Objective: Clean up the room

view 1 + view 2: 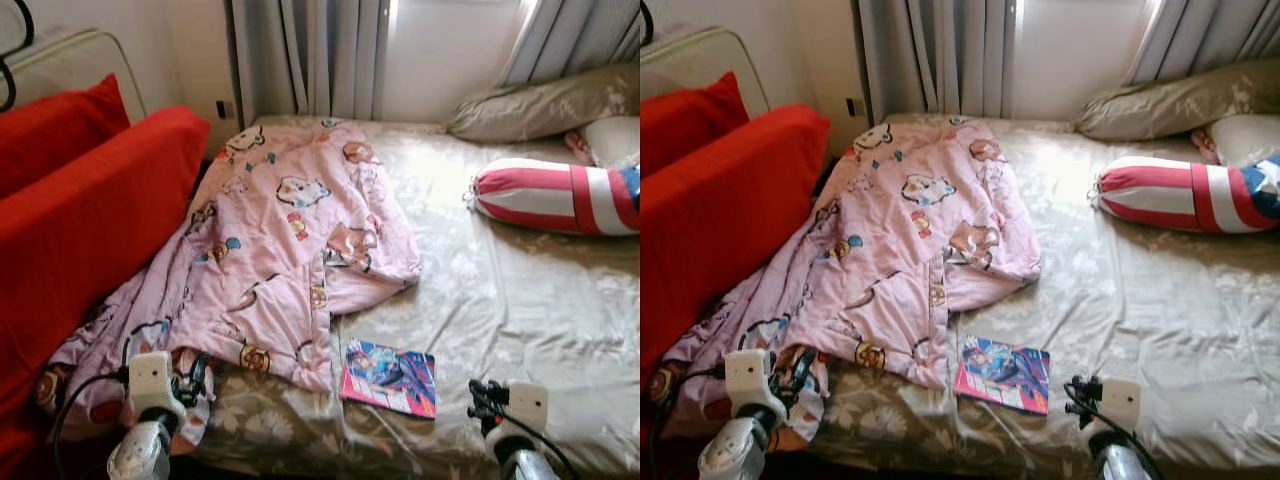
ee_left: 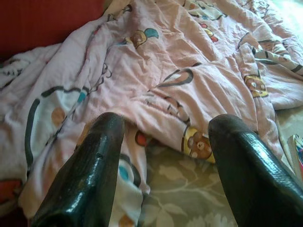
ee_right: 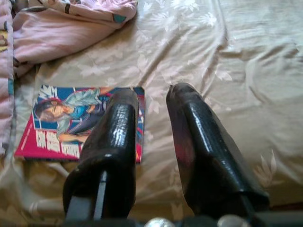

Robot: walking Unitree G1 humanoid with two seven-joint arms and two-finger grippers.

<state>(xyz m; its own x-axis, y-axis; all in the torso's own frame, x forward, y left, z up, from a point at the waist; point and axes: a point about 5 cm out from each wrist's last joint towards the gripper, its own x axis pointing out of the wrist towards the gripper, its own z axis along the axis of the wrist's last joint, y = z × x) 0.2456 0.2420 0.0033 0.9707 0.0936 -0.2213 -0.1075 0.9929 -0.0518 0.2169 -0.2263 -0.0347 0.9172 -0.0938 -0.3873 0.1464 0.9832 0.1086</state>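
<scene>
A crumpled pink blanket [image 1: 285, 240] with cartoon prints lies across the left half of the bed, its lower edge hanging over the near left corner. A magazine [image 1: 389, 378] with a pink and blue cover lies flat on the sheet just right of the blanket's lower corner. My left gripper [image 2: 163, 156] is open, low at the bed's near left corner, with the blanket's edge just ahead of its fingers [image 2: 90, 170]. My right gripper [image 3: 154, 94] is open by a narrow gap with nothing in it, hovering over the sheet beside the magazine [image 3: 71, 120].
The bed [image 1: 520, 300] has a beige floral sheet. A red sofa [image 1: 90, 210] presses against its left side. A striped red and white bolster [image 1: 555, 195] and beige pillows [image 1: 540, 105] lie at the far right. Curtains [image 1: 310, 55] hang behind.
</scene>
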